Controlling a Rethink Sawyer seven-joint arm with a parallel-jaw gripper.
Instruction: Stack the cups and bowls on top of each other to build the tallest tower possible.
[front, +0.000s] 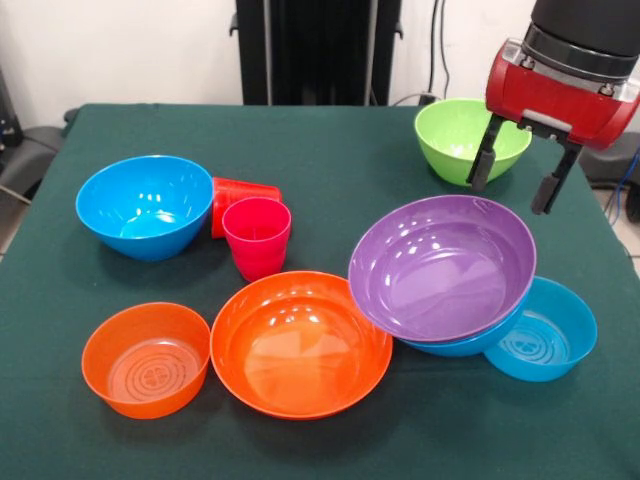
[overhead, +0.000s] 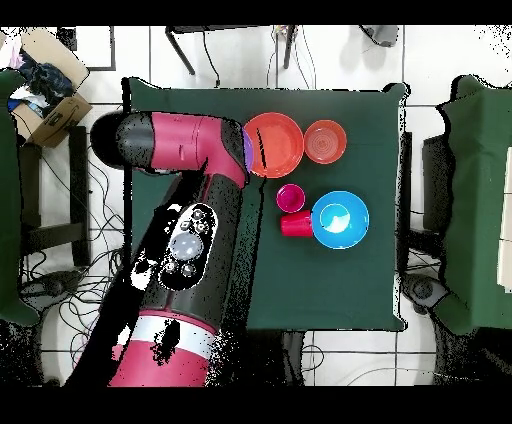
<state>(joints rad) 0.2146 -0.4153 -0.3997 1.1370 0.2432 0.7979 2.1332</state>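
we see even, bright indoor light from above in the front view. soft glare patches sit on the purple bowl (front: 440, 265) and the large orange bowl (front: 300, 343); shadows on the green tablecloth (front: 330, 150) are faint and short (no hard edges). focus holds across the table. in the overhead view the floor is washed out and the arm (overhead: 190, 220) looks slightly soft.

Green-clothed table (front: 330, 160) (white tiled floor (overhead: 330, 55))

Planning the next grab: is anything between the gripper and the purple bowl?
Nothing visible. The open gripper hangs above the purple bowl's far rim; the green bowl sits behind it, not between them.
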